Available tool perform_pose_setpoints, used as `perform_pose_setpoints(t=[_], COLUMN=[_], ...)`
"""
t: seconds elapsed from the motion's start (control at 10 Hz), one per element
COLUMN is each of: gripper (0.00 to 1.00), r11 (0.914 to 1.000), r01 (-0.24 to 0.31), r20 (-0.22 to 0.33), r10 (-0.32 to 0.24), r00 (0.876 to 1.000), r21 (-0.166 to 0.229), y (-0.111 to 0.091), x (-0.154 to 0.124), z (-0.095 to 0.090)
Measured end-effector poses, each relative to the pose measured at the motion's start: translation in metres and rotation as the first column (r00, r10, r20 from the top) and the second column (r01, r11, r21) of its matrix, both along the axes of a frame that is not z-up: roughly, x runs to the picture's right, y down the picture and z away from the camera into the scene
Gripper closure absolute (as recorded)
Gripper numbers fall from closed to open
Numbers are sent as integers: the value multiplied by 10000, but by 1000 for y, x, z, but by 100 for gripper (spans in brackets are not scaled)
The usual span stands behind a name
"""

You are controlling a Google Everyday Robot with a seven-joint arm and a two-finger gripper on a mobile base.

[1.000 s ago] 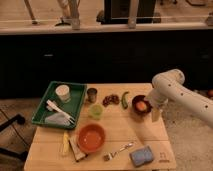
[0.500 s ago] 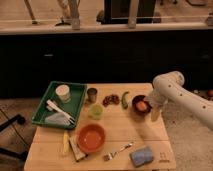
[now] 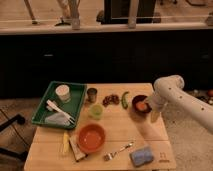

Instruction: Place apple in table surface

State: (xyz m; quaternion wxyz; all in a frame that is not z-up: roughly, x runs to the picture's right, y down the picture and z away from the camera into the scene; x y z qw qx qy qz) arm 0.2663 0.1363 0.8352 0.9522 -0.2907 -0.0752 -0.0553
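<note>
Gripper point(image 3: 152, 111) hangs tip-down at the right side of the table surface point(image 3: 125, 131), just beside the dark small bowl point(image 3: 134, 101); grip state: open. Apple point(image 3: 141, 106) sits in that bowl, contact with the gripper unclear. Left of the bowl: green vegetable point(image 3: 125, 98), metal cup point(image 3: 92, 94). Further left, green tray point(image 3: 46, 102). Orange bowl point(image 3: 91, 138) near front, fork point(image 3: 119, 150) beside it

Hand point(image 3: 154, 114) beside dark bowl point(image 3: 140, 105); open table surface point(image 3: 133, 130) nearside; fork point(image 3: 119, 150), orange bowl point(image 3: 91, 138) bordering
</note>
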Motion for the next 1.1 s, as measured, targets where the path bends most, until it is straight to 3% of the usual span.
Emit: perform_pose_setpoints(t=[0.5,1.1], gripper=[20,20], r11=[9992,9975], r01=[408,642], r20=[427,866], r10=[-408,-665], r00=[9983,9940], r21=[5,291], y=[-13,-30], x=[-16,-27], z=[-3,-9])
